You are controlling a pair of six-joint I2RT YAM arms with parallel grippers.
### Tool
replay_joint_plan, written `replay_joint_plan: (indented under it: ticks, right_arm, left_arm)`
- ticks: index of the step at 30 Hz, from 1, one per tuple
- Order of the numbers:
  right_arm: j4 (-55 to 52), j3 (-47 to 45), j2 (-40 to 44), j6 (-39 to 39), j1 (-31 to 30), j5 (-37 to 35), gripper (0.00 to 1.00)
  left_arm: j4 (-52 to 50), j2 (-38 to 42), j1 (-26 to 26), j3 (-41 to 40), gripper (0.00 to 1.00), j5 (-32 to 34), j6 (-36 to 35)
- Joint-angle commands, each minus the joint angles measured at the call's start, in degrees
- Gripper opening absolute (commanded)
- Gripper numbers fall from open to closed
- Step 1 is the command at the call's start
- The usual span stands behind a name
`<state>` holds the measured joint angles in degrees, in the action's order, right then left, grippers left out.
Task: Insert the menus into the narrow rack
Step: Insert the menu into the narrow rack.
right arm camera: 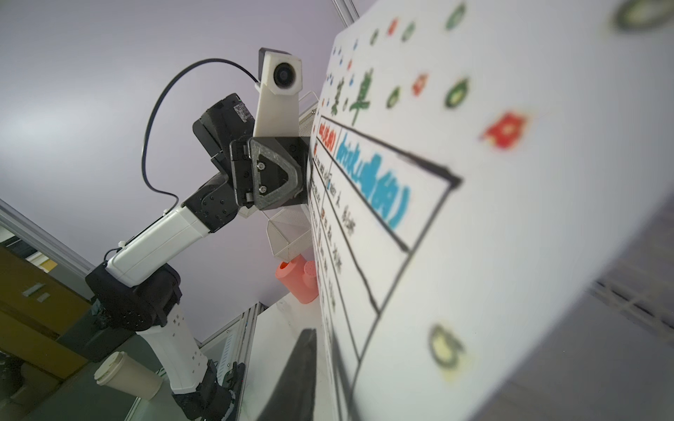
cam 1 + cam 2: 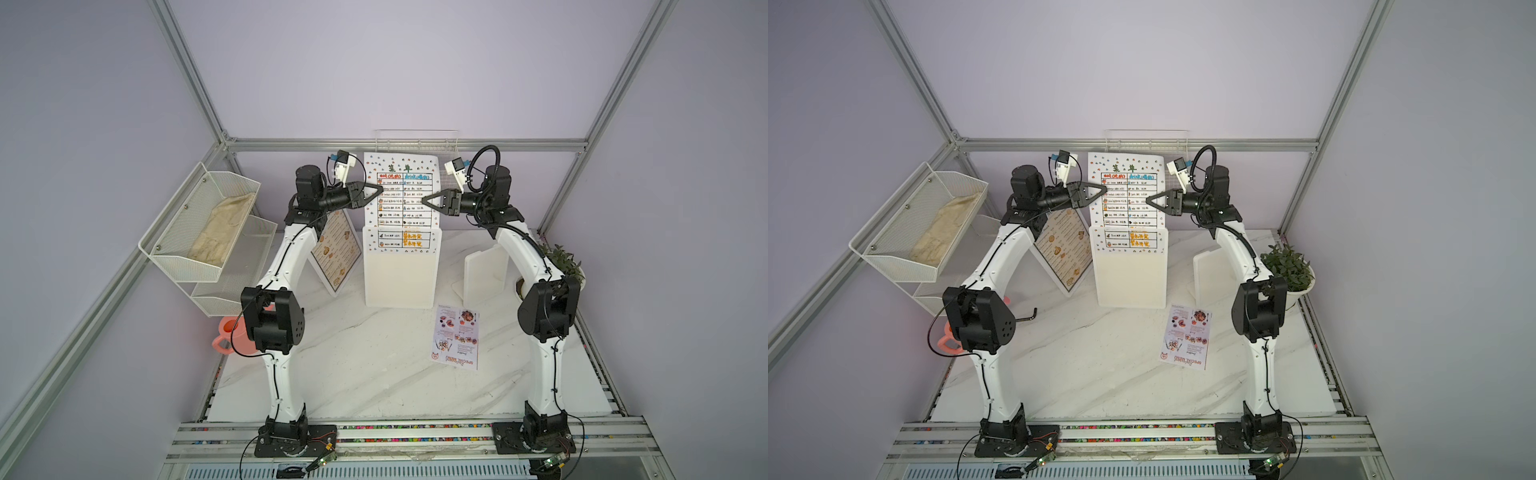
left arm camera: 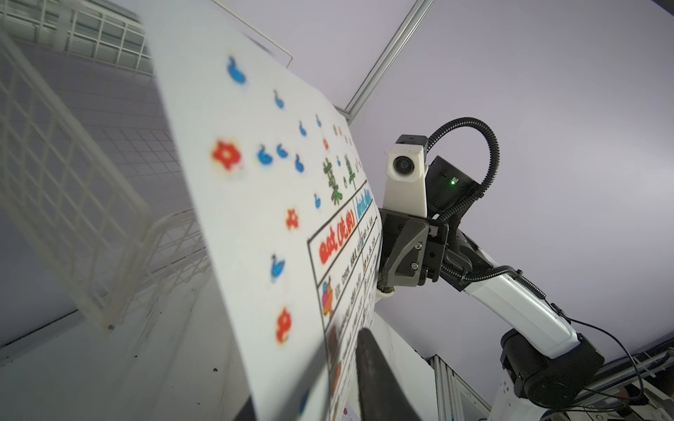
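1. At the far middle of the worktop [image 2: 374, 374]: the white grid menu [image 2: 401, 199] stands upright with its lower part already in the front pocket of the rack [image 2: 399, 282]. Judged step: seating this sheet.
2. Left pincer [image 2: 379, 189] sits at the sheet's left edge and right pincer [image 2: 424, 200] at its right edge. In the wrist views each has a finger on either side of the paper, but I cannot tell whether either is pinching or slack.
3. Next move calls for letting go cleanly and backing out sideways without dragging the sheet, then fetching another menu.
4. SPECIAL MENU leaflet [image 2: 456, 337]: flat on the worktop, near and right of the rack, unobstructed.
5. DIM SUM INN menu [image 2: 336, 249]: propped tilted just left of the rack, partly hidden by the left arm.
6. Surroundings: smaller white stand [image 2: 484, 270] and potted plant [image 2: 565, 262] at right; mesh basket [image 2: 199, 224] and pink watering can [image 2: 226, 334] at left. The stand does not block the right arm's path to the leaflet.
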<state>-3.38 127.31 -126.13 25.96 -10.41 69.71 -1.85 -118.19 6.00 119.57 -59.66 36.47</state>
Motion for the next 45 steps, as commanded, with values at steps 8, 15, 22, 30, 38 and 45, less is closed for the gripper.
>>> replay_joint_plan:
  ticks: [8, 15, 22, 30, 38, 45]
  right_arm:
    - [0.0, 7.64, -0.43, 0.84, -0.31, -5.0, 0.33]
    - [-0.29, 13.39, -3.09, 3.27, -0.35, -5.87, 0.3]
    - [0.85, 9.76, -1.97, 3.75, -0.32, -4.94, 0.1]
    - [5.05, 2.97, 0.55, 5.61, -0.36, -3.66, 0.02]
    - [8.83, -3.86, 3.67, 6.39, -0.52, -3.37, 0.02]
    - [8.16, -1.16, 3.3, 6.39, -0.53, -3.62, 0.18]
  left_arm:
    - [2.94, 2.25, -0.26, -0.23, 0.23, -0.37, 0.43]
    - [3.28, 2.19, -0.22, 0.18, 0.24, -0.29, 0.74]
    - [3.28, 1.88, -0.14, 1.72, 0.41, -0.46, 1.19]
    - [3.26, 1.76, -0.2, 2.01, 0.5, -0.63, 1.18]
    - [5.1, 3.52, -0.21, -2.61, 0.44, -0.46, 0.81]
    - [5.01, 3.53, -0.18, -2.74, 0.38, -0.14, 0.74]
